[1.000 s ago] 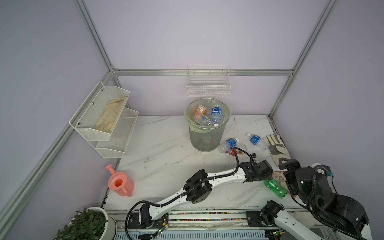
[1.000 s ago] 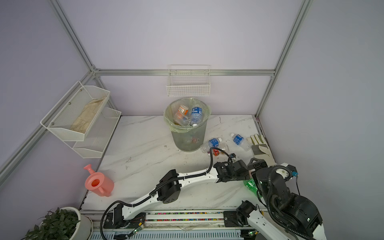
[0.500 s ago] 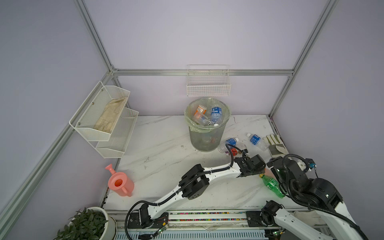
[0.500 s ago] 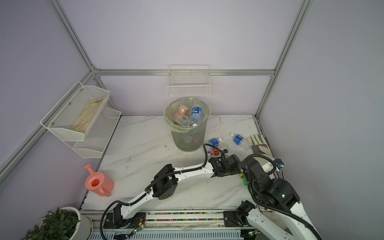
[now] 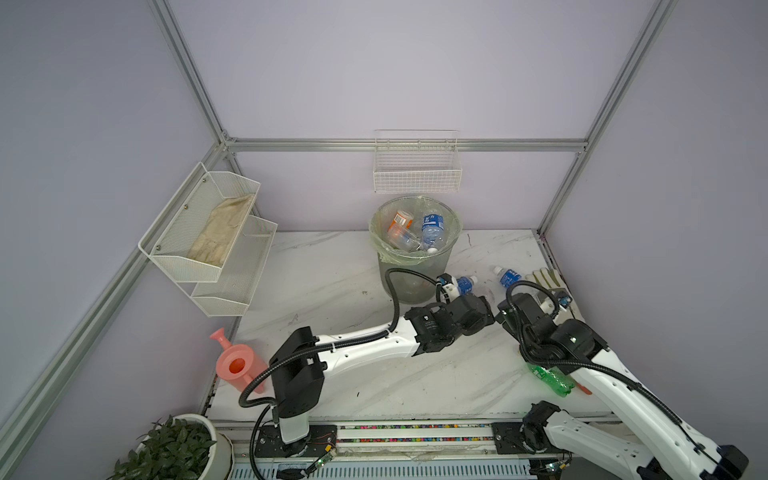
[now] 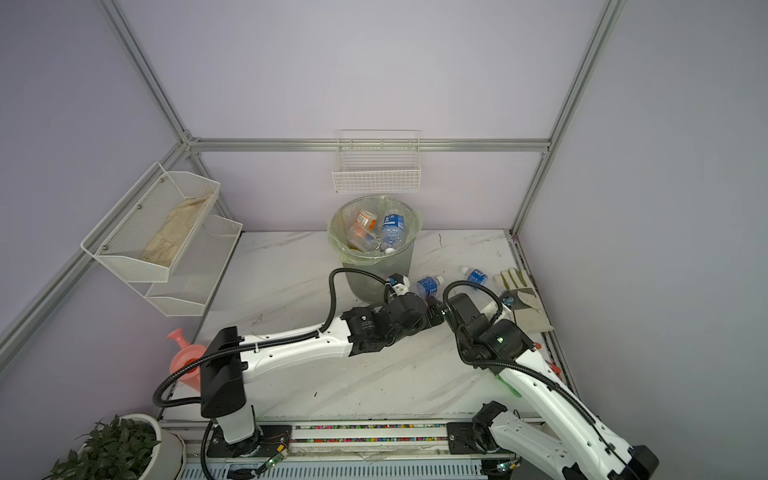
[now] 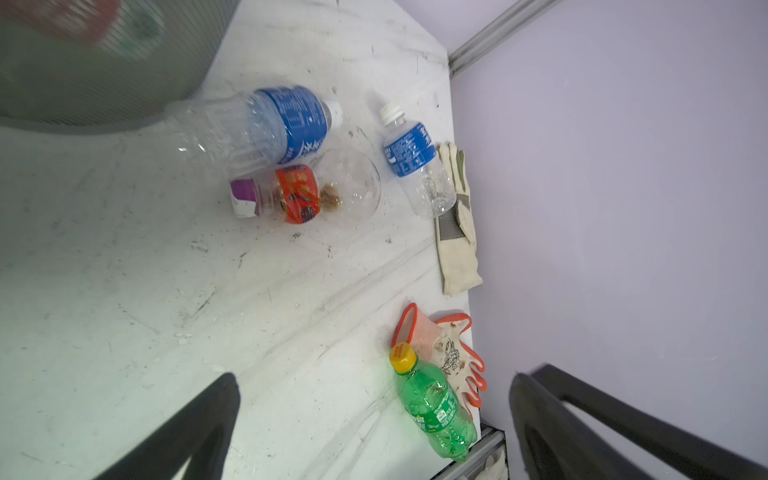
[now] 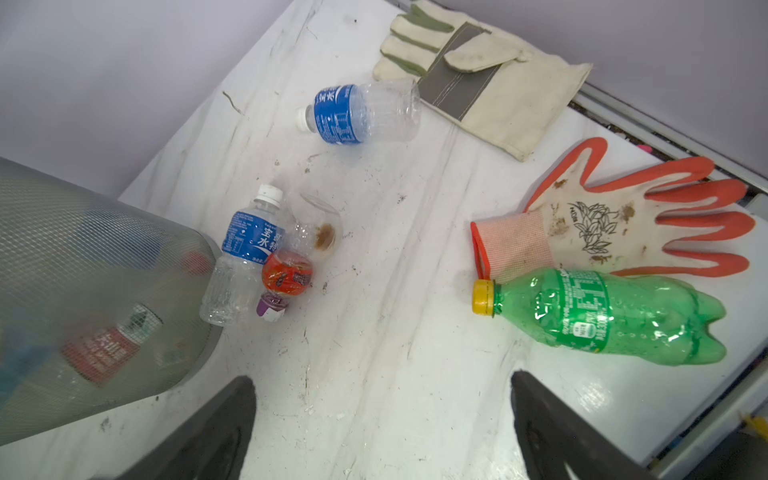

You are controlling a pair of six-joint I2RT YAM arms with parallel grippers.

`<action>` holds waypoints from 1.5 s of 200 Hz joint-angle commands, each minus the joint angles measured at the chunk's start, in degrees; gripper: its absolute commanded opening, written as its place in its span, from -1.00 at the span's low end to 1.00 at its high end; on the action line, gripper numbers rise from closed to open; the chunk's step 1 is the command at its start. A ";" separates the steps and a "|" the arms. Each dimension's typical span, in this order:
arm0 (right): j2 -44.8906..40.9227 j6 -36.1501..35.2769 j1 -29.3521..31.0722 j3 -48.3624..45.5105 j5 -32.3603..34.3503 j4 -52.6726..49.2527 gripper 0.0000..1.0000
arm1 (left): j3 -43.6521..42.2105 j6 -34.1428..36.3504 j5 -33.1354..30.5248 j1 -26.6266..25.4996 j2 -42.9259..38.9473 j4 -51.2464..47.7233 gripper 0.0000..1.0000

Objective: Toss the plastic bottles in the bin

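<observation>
The grey mesh bin [image 5: 446,261] with a green liner stands at the back and holds several plastic bottles, among them a blue-labelled bottle [image 5: 432,226]. On the table to its right lie a blue-labelled bottle [image 7: 282,124], an orange-labelled bottle [image 7: 297,193] touching it, and another blue bottle [image 8: 357,112] against a white glove. A green bottle [image 8: 602,316] lies near the front right edge. My left gripper [image 7: 374,380] and right gripper [image 8: 380,378] hover open and empty above bare table, close together, short of these bottles.
A white work glove [image 8: 490,79] and an orange-trimmed glove [image 8: 602,224] lie by the right edge. A pink watering can [image 5: 237,365] and a potted plant [image 5: 174,449] sit front left. A white rack [image 5: 208,232] and a wall basket [image 5: 417,174] hang on the walls.
The right arm has swung from the front right corner in toward the middle, beside the left gripper. The left gripper has drawn back slightly toward the bin. Both stayed open.
</observation>
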 commanded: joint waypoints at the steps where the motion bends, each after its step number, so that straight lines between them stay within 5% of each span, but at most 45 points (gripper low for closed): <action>1: 0.34 -10.37 -8.38 -0.40 -6.55 8.00 0.95 | -6.34 1.88 -4.02 -0.21 -6.22 2.15 0.99; 27: 5.51 -24.13 -31.30 -0.67 -22.03 12.50 0.95 | -11.86 1.83 -6.04 -0.44 -12.50 2.15 0.99; 73: 5.43 -28.52 -49.12 -4.16 -22.15 10.46 0.95 | -18.23 1.34 -7.77 -0.93 -18.42 2.16 0.99; 93: 7.05 -31.29 -58.13 -9.27 -27.96 12.22 0.95 | -20.52 0.95 -8.36 -0.87 -21.92 2.22 0.99; 151: 4.69 -24.05 -58.78 -14.04 -26.42 11.62 0.95 | -25.37 0.60 -10.48 -0.87 -26.08 2.53 0.99; 300: 9.28 -25.67 -57.92 -18.30 -30.39 21.69 0.88 | -26.59 -0.10 -11.64 -0.69 -25.28 2.40 0.99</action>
